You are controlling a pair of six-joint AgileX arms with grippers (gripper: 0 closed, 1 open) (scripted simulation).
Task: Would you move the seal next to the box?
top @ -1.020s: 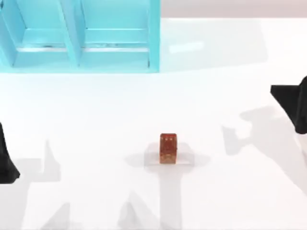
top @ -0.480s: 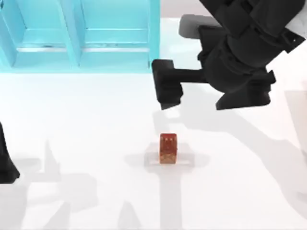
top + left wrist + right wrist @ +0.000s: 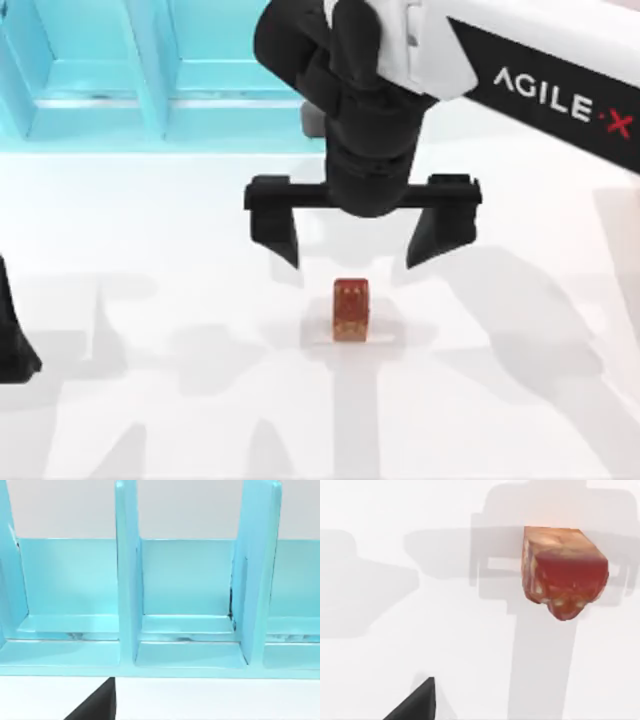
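Observation:
The seal, a small upright reddish-brown block with pale dots on top, stands on the white table near its middle; the right wrist view shows it as well. My right gripper hangs just behind and above the seal, open wide, its two black fingers spread to either side and touching nothing. The light blue box sits at the table's back left, well apart from the seal, and its divided compartments face the left wrist camera. My left arm is parked at the left edge.
The white table lies bare between the seal and the box. The right arm's dark wrist and white forearm stretch in from the upper right, above the box's right end.
My right arm has swung in from the right edge to the middle. Its gripper has turned and come down, and now straddles the spot just behind the seal. The seal has not moved.

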